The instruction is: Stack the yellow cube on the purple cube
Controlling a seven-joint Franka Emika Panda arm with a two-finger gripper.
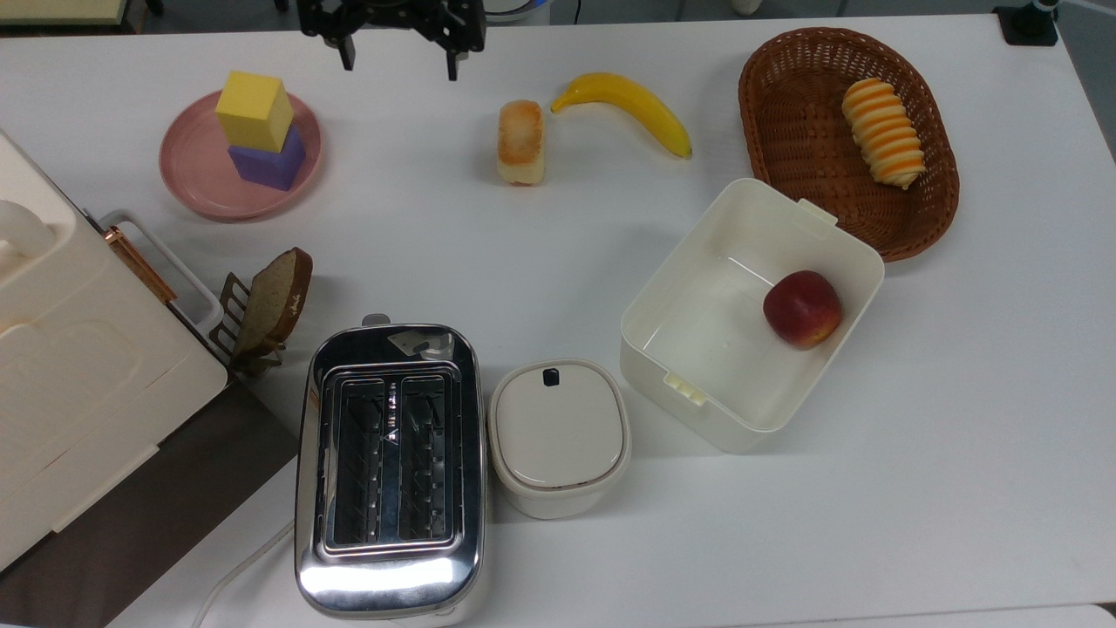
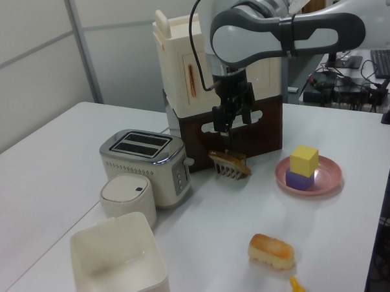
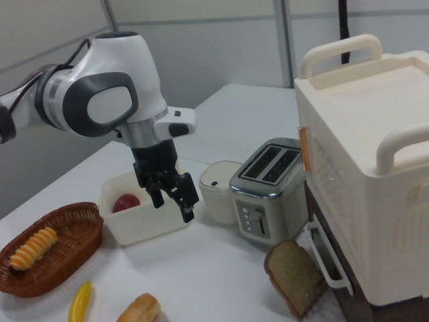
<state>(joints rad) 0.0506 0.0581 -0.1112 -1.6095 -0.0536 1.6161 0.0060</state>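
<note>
Two cubes stacked: yellow cube point(image 1: 254, 109) atop purple cube point(image 1: 268, 159); fingers point(image 1: 347, 58) spread apart, empty, well clear.

We are seeing even, bright overhead light falling on the white table point(image 1: 959, 436); soft shadows are pooling beside objects, and glare is streaking the chrome toaster point(image 1: 388, 471).

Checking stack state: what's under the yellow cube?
The yellow cube sits on the purple cube, which rests on the pink plate. The purple cube's top face is covered. The open gripper hangs apart from the stack.
</note>
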